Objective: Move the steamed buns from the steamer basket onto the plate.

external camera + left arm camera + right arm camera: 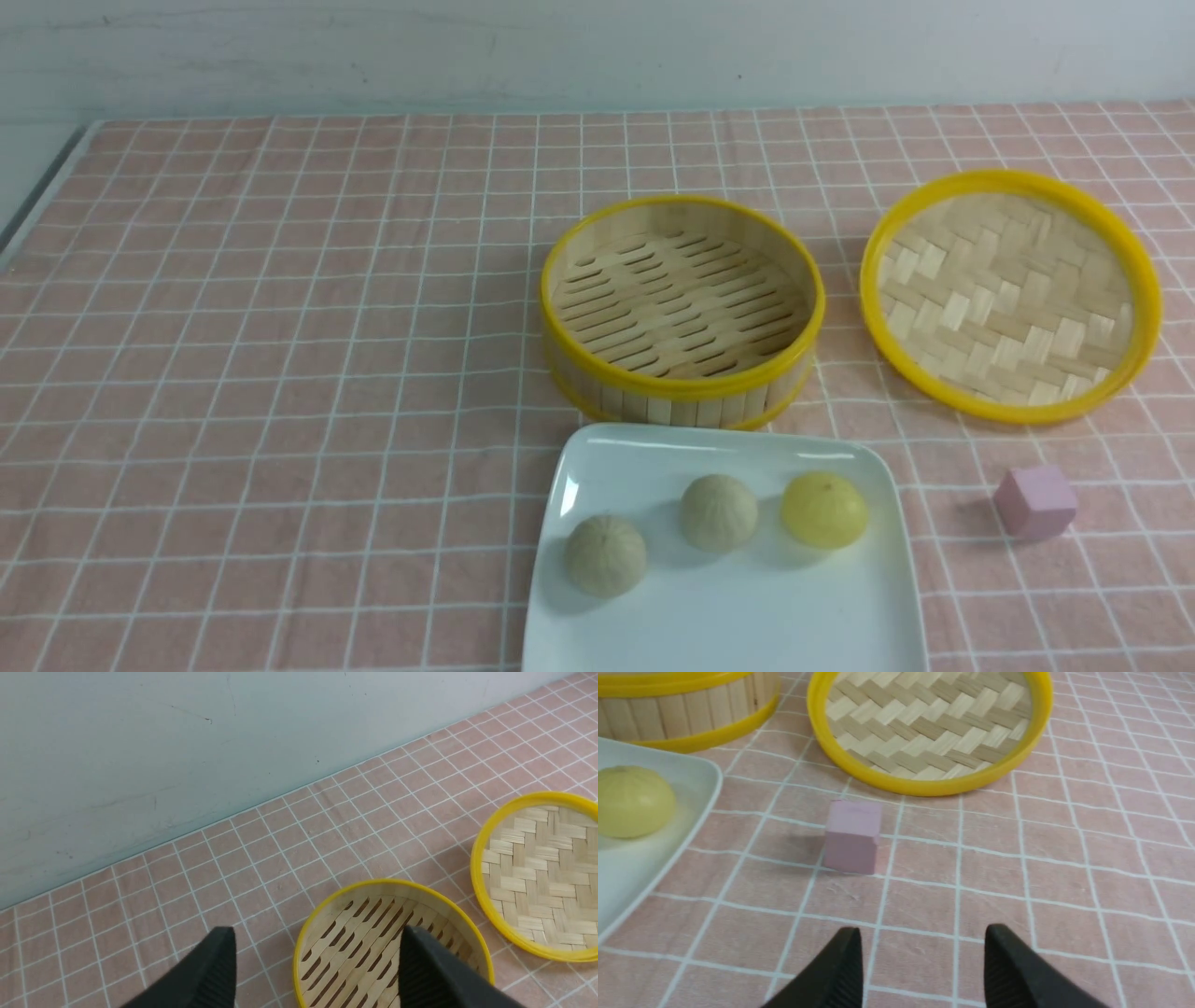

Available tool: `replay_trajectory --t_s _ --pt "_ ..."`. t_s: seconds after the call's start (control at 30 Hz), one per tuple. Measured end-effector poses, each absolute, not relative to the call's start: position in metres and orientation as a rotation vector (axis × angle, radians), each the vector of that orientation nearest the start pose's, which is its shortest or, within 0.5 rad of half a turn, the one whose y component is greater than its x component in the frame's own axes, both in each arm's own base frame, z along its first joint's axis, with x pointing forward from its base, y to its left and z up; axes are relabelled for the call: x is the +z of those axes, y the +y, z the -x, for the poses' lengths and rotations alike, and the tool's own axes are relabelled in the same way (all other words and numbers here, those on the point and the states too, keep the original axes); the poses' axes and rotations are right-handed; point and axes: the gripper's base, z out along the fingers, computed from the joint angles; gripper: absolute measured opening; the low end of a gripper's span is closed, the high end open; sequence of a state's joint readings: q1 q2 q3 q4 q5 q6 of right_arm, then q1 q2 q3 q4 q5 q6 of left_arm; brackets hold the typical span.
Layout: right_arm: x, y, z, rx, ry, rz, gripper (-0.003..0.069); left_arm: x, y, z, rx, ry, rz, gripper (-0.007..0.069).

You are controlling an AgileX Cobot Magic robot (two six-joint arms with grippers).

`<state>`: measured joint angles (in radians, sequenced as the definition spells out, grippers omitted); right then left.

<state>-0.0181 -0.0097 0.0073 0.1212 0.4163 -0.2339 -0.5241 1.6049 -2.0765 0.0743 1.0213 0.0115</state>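
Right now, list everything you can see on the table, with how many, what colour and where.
steamed buns: three, two beige-grey and one yellow, in a row on the plate, yellow one at the right
plate: one, white, nearest the robot, just in front of the steamer basket
steamer basket: one, bamboo with yellow rims, nothing inside, behind the plate
lid: one, woven bamboo with yellow rim, right of the basket
cube: one, pink, on the cloth right of the plate
tablecloth: one, pink with white grid, covering the table
left gripper: one, black, open and empty, high above the table
right gripper: one, black, open and empty, over the cloth near the cube
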Motion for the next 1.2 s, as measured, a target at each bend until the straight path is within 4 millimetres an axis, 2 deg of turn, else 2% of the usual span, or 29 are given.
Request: replay_trajectory --t_s 0.23,1.2 --pt "0.1742 0.001 -0.0513 -0.113 1.889 0.16 0.0369 0.5161 -0.1606 -0.2895 -0.235 1.953 -0.536 0.0444" --pt "0.1743 0.0011 -0.0513 -0.111 1.888 0.159 0.0369 0.5184 -0.1608 -0.2906 -0.236 1.926 -0.528 0.0435"
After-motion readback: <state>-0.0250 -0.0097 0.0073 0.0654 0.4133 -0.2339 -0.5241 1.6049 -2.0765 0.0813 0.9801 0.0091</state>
